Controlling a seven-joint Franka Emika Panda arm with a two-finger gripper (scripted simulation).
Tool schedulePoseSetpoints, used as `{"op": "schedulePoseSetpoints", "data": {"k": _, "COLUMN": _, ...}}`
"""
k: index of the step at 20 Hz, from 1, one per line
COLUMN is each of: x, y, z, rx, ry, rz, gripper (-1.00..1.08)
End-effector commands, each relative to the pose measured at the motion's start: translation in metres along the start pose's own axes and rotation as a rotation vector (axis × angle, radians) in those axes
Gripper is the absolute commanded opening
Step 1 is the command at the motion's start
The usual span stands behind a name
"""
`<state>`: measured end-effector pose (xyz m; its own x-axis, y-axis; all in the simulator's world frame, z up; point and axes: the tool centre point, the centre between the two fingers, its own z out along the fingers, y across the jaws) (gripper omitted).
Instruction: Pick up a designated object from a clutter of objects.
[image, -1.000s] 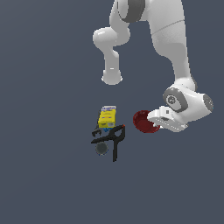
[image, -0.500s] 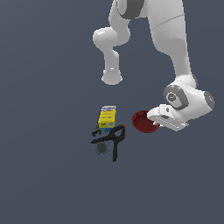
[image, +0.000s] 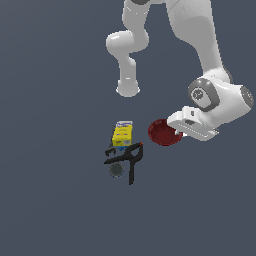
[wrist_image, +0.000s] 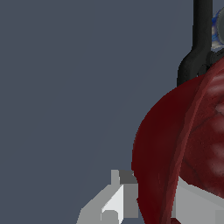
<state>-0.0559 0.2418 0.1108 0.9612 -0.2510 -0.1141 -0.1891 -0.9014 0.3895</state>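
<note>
The dark red round bowl (image: 163, 133) hangs a little above the floor, to the exterior view's right of the yellow-and-blue box (image: 122, 134). My gripper (image: 180, 131) is shut on the bowl's rim on the side away from the box. In the wrist view the bowl (wrist_image: 175, 148) fills the space between my two light fingers (wrist_image: 114, 202), with its rim running between them and its ribbed inside showing. The black spring clamp (image: 127, 157) with red tips lies in front of the box. A small dark round can (image: 116, 170) sits beside the clamp.
The arm's white base (image: 128, 89) stands behind the clutter. The clamp's black handle (wrist_image: 199, 48) shows just past the bowl in the wrist view. The floor is plain dark grey all around.
My gripper has risen slightly, and the red bowl has risen with it. The box, clamp and can have not moved.
</note>
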Motion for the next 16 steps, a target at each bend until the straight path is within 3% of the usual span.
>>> {"op": "schedulePoseSetpoints", "data": {"k": 1, "x": -0.002, "y": 0.017, "z": -0.021, "rx": 0.002, "ry": 0.002, "rz": 0.001, "gripper": -1.0}}
{"op": "schedulePoseSetpoints", "data": {"k": 16, "x": -0.02, "y": 0.132, "z": -0.161, "rx": 0.003, "ry": 0.001, "rz": 0.002, "gripper": -1.0}}
